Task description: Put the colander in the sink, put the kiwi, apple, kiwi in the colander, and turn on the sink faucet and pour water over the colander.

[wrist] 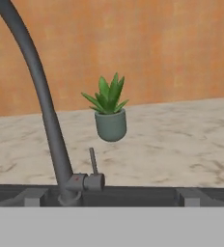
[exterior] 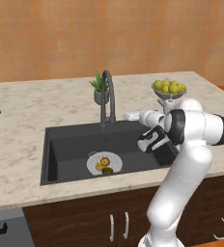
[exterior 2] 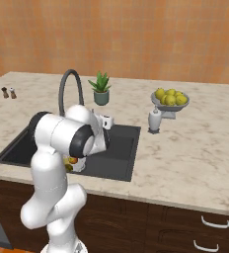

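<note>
1. The fingers [exterior: 131,116] stand spread wide apart, with nothing between them and nothing touching them; they hang over the right rear part of the sink [exterior: 65,144], just right of the sink faucet [exterior: 107,96].
2. In the hand view the sink faucet's base and its small upright lever [wrist: 92,161] lie straight ahead, with the potted plant [wrist: 109,113] on the tabletop [wrist: 181,144] behind.
3. The colander [exterior: 95,163] sits on the sink floor, toward the front, below and slightly left of the sink faucet.
4. Inside the colander lie the apple [exterior: 105,161], a yellowish kiwi [exterior: 99,167] and a dark green kiwi [exterior: 107,171], all close together.
5. No stream runs from the spout.
6. A bowl of lemons [exterior: 169,88] stands on the tabletop, right of the sink faucet.
</note>
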Tool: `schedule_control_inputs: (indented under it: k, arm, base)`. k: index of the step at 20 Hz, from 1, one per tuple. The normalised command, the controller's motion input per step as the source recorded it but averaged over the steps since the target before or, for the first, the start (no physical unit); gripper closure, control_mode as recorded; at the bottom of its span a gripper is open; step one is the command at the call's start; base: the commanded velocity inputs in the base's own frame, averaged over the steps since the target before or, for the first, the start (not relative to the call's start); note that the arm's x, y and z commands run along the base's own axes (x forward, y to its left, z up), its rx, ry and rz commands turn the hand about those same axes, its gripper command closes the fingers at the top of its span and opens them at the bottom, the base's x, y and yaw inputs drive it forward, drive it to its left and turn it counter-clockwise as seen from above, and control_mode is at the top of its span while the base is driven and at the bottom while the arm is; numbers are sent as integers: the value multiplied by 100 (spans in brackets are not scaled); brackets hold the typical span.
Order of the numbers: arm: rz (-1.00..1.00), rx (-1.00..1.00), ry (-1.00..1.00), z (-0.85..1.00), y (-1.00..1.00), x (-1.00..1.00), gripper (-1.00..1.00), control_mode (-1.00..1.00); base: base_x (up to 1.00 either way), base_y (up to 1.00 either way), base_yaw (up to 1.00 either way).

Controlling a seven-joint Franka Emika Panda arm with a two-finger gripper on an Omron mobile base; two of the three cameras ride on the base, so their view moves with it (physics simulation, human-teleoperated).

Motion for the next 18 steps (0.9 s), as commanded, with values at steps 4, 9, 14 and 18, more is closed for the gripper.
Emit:
schedule_control_inputs:
  k: [4, 9, 14, 18]
  arm:
    - [-4, 0, -3, -35, 33, 34, -100, -100]
    - [0, 0, -4, -35, 1, 14, -100, -100]
    - [0, 0, -3, -24, 8, 20, -100, -100]
    - [0, 0, -4, -12, 26, 42, -100, -100]
  base:
    - [0, 0, 0]
    - [0, 0, 0]
    - [0, 0, 0]
    - [0, 0, 0]
